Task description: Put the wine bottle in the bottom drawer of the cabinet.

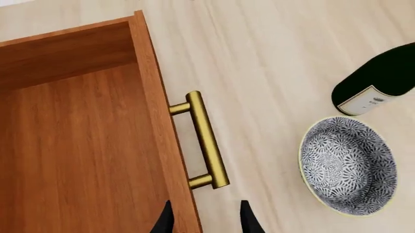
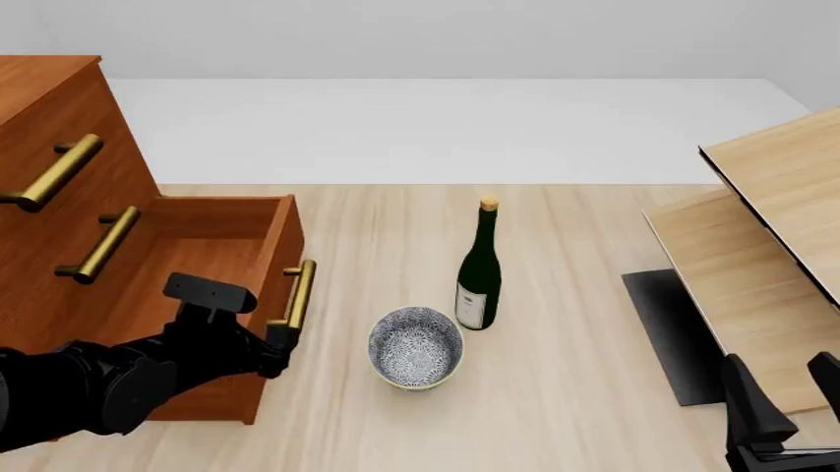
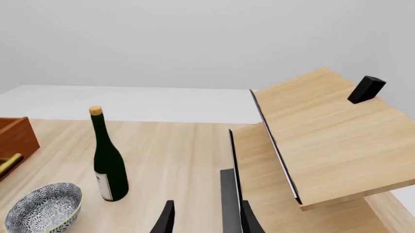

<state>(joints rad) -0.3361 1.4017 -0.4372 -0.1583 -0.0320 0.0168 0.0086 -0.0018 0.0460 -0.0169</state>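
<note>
The wine bottle (image 2: pixel 479 277) stands upright mid-worktop, the patterned bowl (image 2: pixel 415 346) just at its 7 o'clock. My left hand (image 2: pixel 275 351), fingers spread, sits by the open bottom drawer (image 2: pixel 223 246)'s handle (image 2: pixel 298 292). My right hand (image 3: pixel 204 218) hangs spread, well apart.

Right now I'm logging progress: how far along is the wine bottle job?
Done: the deep reddish-brown bottom drawer is pulled open. In hand: nothing; the left gripper sits open by its brass handle. Left: the slim dark green wine bottle stands on the table beside the patterned bowl, ungrasped.
</note>
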